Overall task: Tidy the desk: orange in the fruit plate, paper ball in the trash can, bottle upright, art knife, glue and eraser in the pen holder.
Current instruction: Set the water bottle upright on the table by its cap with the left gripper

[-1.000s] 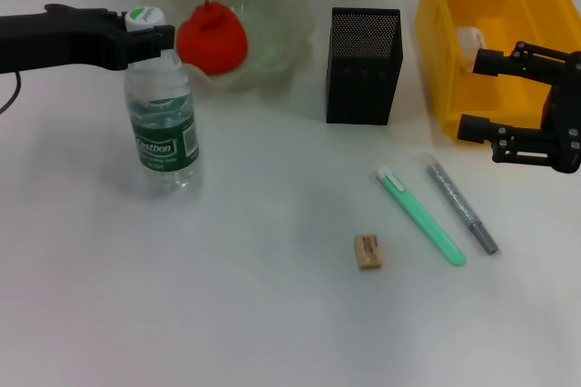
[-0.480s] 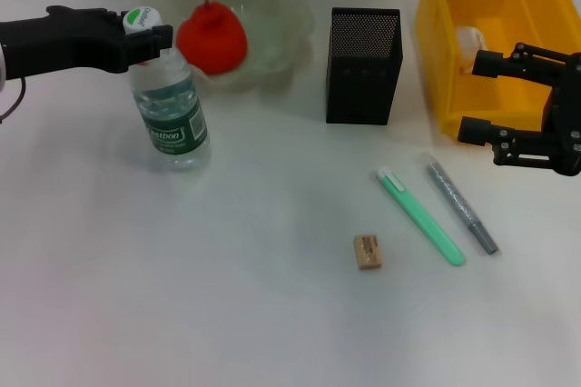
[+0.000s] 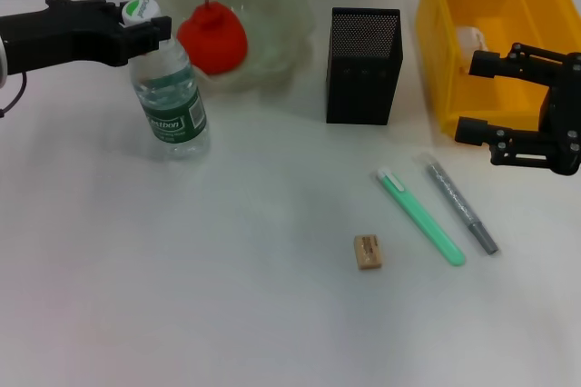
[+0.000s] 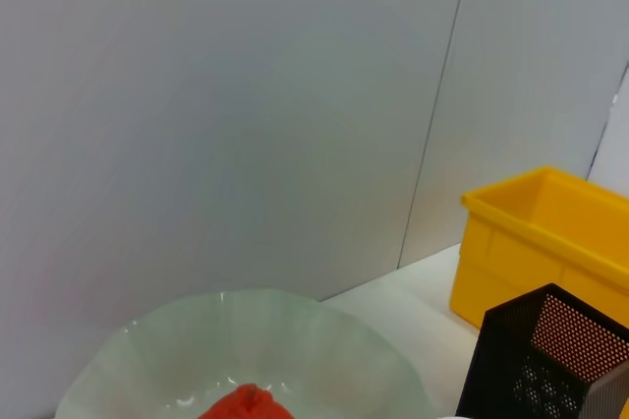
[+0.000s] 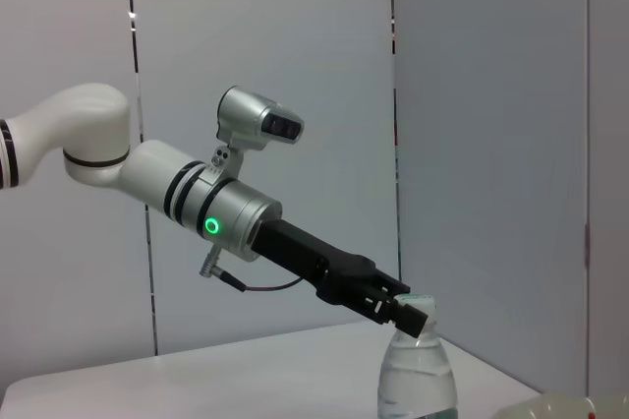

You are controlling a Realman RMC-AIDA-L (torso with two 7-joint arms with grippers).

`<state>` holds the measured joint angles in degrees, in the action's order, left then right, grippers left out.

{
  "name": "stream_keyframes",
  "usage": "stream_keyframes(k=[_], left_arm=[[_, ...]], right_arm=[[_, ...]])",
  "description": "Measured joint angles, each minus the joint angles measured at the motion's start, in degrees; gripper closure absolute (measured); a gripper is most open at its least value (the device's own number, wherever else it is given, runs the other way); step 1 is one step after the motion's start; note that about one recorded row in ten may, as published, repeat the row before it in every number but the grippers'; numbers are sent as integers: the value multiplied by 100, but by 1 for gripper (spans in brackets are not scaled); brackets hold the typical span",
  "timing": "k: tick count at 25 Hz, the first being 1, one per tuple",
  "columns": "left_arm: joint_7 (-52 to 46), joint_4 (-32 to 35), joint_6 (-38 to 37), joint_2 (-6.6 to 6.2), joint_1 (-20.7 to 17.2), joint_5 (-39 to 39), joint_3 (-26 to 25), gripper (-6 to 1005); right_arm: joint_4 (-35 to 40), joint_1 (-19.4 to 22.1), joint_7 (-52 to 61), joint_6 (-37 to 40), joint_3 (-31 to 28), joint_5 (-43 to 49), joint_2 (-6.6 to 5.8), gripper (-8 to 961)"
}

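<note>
White table (image 3: 227, 296): left claw (image 3: 145, 28) clamps cap of clear plastic water bottle (image 3: 171, 101), tilted. Level base flat before releasing. Right claw (image 3: 508, 101) open, idle beside yellow bin (image 3: 454, 87).

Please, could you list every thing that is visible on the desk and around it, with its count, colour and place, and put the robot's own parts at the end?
Clear plastic water bottle: one, green label, white and green cap, standing at far left, tilted.
Translucent fruit plate: one, pale green, far centre-left.
Red-orange fruit: one, inside the plate.
Black mesh pen holder: one, far centre.
Yellow plastic bin: one, far right; a white object inside, unclear.
Green art knife: one, lying right of centre.
Grey glue pen: one, beside the knife, apart.
Tan eraser: one, near centre.
White desk: one.
Left gripper: black, at the bottle's cap.
Right gripper: black, open, by the bin.
</note>
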<state>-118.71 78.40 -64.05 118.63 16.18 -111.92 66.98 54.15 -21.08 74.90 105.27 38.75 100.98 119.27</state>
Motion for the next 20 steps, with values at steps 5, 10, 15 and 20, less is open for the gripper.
stream_keyframes(k=[5,10,15,20], left_arm=[[509,-295,12,10,-1,370,0,534],[720,-540,45,-3,7,596,-1,533],[956,-640,53,2,25,613,32,531],[1033,-705,68,-1,53,634,77,529]], right_arm=[[-1,-13,0,-15,1,0,0,162],[-1,-23,0,-23,1,0,0,162],[-27,-43,-1,-36,1,0,0,162],[-65,-72,-1,-66,-21,11,0,163]])
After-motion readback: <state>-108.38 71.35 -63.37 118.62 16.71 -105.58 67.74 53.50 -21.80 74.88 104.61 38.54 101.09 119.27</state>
